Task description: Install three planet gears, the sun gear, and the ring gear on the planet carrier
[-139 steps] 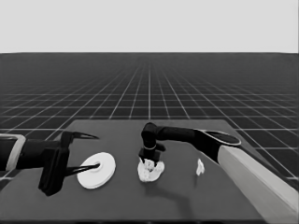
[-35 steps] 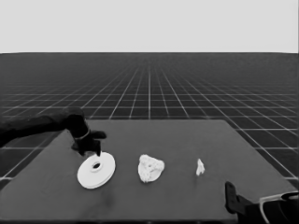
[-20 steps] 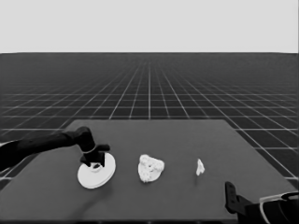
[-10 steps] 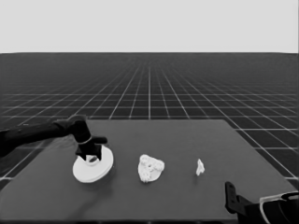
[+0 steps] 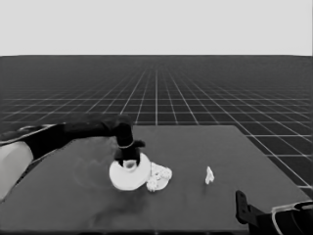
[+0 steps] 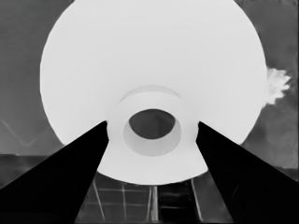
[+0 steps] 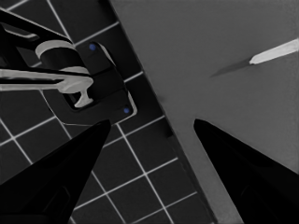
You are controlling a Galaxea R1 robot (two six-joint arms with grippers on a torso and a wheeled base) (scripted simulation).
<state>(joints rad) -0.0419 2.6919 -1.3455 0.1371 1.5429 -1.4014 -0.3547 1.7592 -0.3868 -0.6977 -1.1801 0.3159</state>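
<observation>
My left gripper (image 5: 128,157) is shut on the raised hub of the larger round part (image 5: 128,175), a thick white disc that it holds left of the table's middle. In the left wrist view this larger round part (image 6: 149,70) fills the picture, and my left gripper (image 6: 152,123) has one finger on each side of the hub. The disc's right edge overlaps the smaller round part (image 5: 160,177) and its small toothed gears (image 5: 166,172). One toothed edge (image 6: 276,86) peeks out past the disc's rim. My right gripper (image 5: 244,210) waits open at the lower right corner.
A thin white piece (image 5: 209,175) lies alone on the right half of the table, and it also shows as a pale sliver, the thin white piece (image 7: 275,50), at the right wrist view's right edge. Dark machinery with pale bands (image 7: 70,79) hangs beyond the table's edge.
The left gripper closed on the larger round part's hub and carried it rightward until it overlaps the smaller round part. The right arm, earlier over the gears, has withdrawn to the lower right corner.
</observation>
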